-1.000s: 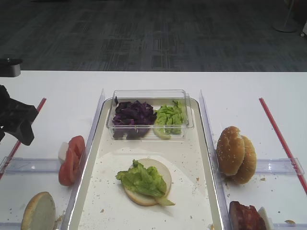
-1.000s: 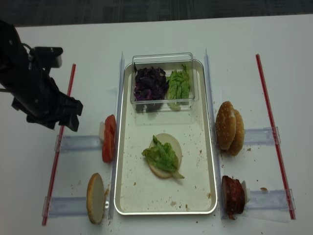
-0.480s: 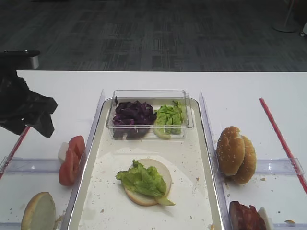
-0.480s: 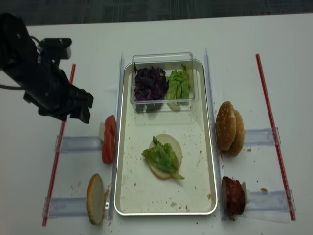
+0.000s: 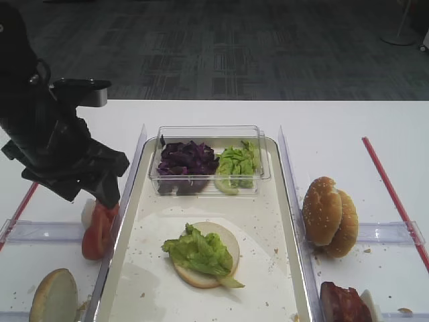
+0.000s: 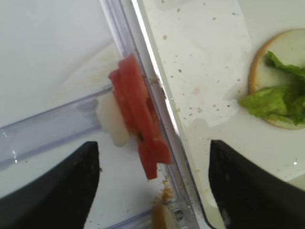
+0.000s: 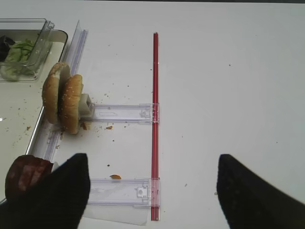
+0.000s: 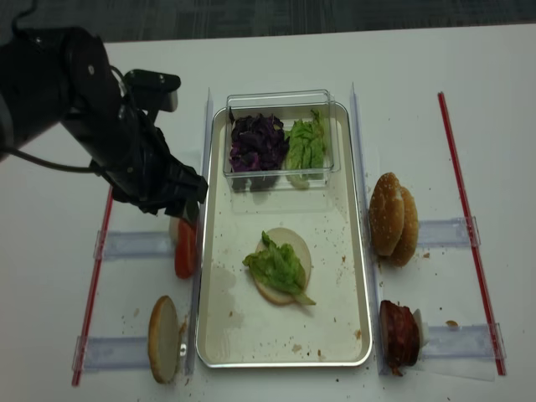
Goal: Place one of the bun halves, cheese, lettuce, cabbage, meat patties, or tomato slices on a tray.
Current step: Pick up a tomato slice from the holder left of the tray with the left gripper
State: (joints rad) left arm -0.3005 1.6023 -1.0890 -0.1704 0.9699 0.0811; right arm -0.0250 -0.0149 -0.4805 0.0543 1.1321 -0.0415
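My left gripper (image 6: 151, 158) is open and hovers over the upright tomato slices (image 6: 140, 121) just left of the tray's rim (image 8: 362, 251); the slices stand below its fingers, untouched. On the tray lies a bun half (image 8: 289, 247), cut face up, with lettuce (image 8: 276, 266) on it. More bun halves (image 7: 62, 98) stand on edge right of the tray, with meat patties (image 7: 26, 174) nearer the front. Another bun half (image 8: 164, 339) stands front left. My right gripper (image 7: 152, 164) is open over bare table. Cheese is out of view.
A clear plastic box (image 5: 209, 132) at the tray's far end holds cabbage (image 5: 186, 159) and lettuce (image 5: 236, 166). Clear plastic rails (image 7: 121, 113) and red strips (image 7: 155, 95) lie on the white table on both sides of the tray.
My left arm has swung from the table's left edge toward the tray and now hangs over the tomato slices. Its jaws have stayed open. Nothing else has moved.
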